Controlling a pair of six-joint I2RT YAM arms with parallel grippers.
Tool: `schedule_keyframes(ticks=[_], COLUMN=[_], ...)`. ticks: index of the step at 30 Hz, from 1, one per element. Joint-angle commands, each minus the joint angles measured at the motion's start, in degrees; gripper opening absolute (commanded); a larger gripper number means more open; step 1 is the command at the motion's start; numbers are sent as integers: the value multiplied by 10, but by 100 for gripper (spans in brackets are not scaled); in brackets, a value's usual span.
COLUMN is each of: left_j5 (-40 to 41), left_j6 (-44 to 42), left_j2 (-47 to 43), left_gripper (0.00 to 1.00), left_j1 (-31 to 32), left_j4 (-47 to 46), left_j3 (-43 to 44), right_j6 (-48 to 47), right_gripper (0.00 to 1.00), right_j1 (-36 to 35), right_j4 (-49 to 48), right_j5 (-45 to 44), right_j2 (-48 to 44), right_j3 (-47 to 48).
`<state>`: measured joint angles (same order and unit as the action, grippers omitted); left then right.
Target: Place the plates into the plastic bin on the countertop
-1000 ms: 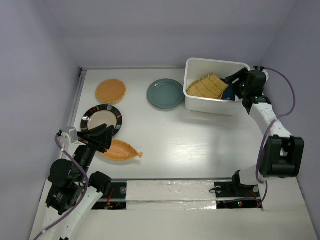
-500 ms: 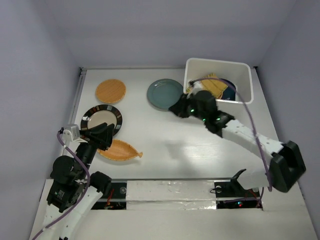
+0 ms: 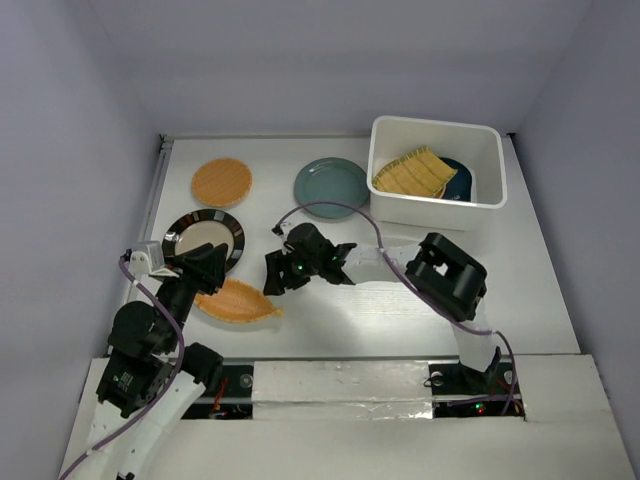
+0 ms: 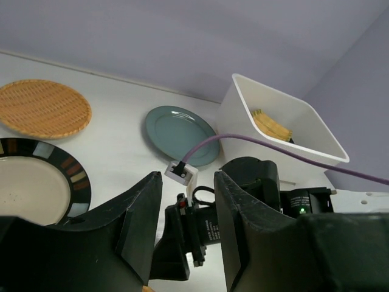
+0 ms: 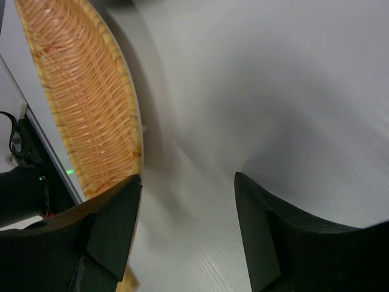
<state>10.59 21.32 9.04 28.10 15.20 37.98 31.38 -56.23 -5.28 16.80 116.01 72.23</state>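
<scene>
Top external caught the right gripper [image 3: 280, 272] spread wide and empty at the orange leaf plate's [image 3: 238, 300] 2 o'clock, probably lining up a rim grab. Meanwhile the left gripper [image 4: 187, 179] was open too, holding nothing. Way off at 1 o'clock sat the plastic bin [image 3: 430, 212].

Pretty much all the action is the right arm. A second back the right gripper [image 3: 276, 272] is parked at the plastic bin [image 3: 430, 214] in the far right corner. Half a second back it's swinging over the middle, and now it sits low toward the near left part of the surface [image 3: 350, 325], just beside the orange leaf-shaped plate [image 3: 238, 301]. With it gone, the ribbed yellow plate [image 3: 412, 172] and dark blue plate [image 3: 462, 179] in the bin show unblocked. The left gripper [image 3: 207, 265] creeps a hair toward the far edge.
</scene>
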Motion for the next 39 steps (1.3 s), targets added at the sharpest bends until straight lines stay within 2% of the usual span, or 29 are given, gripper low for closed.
schedule_keyframes(ticks=[1, 8, 17, 19, 24, 30, 33, 35, 37, 39], left_j5=[9, -2, -14, -17, -22, -25, -28, -29, -29, -30], left_j6=[4, -1, 0, -1, -1, -1, -1, -1, -1, -1], left_j2=[11, 16, 8, 5, 5, 7, 7, 6, 5, 5], left_gripper=[36, 36, 36, 36, 36, 36, 36, 36, 36, 36], left_j1=[-1, -13, -18, -23, -23, -29, -29, -29, -29, -29], left_j4=[-13, -15, -20, -20, -21, -23, -22, -23, -24, -24], left_j3=[17, 17, 15, 14, 13, 13, 13, 13, 12, 12], right_j6=[-10, 19, 39, 48, 76, 91, 91, 86, 84, 79], right_gripper=[67, 59, 60, 62, 65, 60, 52, 24, 4, 0], right_j1=[-15, -41, -41, -41, -68, -101, -101, -101, -101, -101], right_j4=[-33, -56, -43, -59, -62, -45, -40, -39, -39, -36], right_j5=[33, 46, -50, -56, -16, -10, -21, -32, -33, -22], right_j2=[15, 63, -42, -54, 13, 82, 74, 59, 27, -2], right_j3=[48, 53, 11, 5, 47, 91, 84, 64, 47, 14])
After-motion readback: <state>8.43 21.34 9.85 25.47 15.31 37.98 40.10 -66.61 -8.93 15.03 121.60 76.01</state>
